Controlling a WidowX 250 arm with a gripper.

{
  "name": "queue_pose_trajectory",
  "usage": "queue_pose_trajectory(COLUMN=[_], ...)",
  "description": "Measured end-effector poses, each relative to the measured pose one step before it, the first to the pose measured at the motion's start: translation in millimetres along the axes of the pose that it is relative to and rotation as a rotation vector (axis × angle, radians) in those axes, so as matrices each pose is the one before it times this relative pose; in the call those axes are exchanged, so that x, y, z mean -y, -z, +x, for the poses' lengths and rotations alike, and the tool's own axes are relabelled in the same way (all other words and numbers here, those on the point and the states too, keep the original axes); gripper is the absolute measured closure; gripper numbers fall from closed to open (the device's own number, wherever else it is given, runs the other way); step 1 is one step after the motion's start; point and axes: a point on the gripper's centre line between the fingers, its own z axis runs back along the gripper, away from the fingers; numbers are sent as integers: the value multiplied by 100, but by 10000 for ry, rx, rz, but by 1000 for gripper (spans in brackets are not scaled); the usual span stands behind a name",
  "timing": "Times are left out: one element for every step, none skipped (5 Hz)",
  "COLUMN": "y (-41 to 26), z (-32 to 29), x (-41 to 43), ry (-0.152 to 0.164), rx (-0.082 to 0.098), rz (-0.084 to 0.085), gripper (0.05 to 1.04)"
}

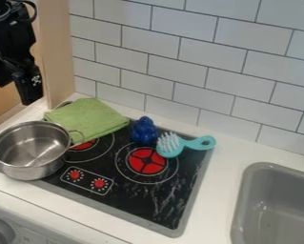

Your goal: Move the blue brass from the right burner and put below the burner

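Turquoise scrub brush (pixel 183 144) lay with its head over the upper right edge of the right burner (pixel 147 160), white bristles up, ring-ended handle running out across the cooktop's (pixel 155 209) right edge. End effector (pixel 28 89) hung at upper left, above and beyond the steel pot (pixel 30 170), well apart from the brush; it was open.

Failure modes, judged:

1. Neighbour strike. Dark blue lumpy toy (pixel 144 132) stood just beside the bristles. A grasp at the head risked knocking it over or taking it along; the handle offered more room.

2. Slip or swivel. Handle was slim, head broad. A pinch far out at the ring would probably have let the head droop and turn.

3. Path. Too low a crossing could have clipped the pot or dragged the green cloth (pixel 87 119).

4. Placement. "Below" was read as the near side of the burner. Stopping short would have left bristles over the ring; releasing high could have sent the brush rolling or sliding on the smooth surface.
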Motion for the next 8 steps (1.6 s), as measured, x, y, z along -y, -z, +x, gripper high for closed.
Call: queue_pose_trajectory(y=[1292,189,196,-147,-107,590,1289,1434], z=[-1130,807,1240,1583,2705,2231,1564,1309], x=[1206,1506,1716,1544,2091,1734,523,435], ry=[-11,611,755,1053,2173,1758,852,470], rx=[-434,-93,61,147,-21,-8,48,-236], rz=[-458,-301,-280,-245,-289,-84,-175,160], gripper=[84,84,84,84,84,84,84,84])
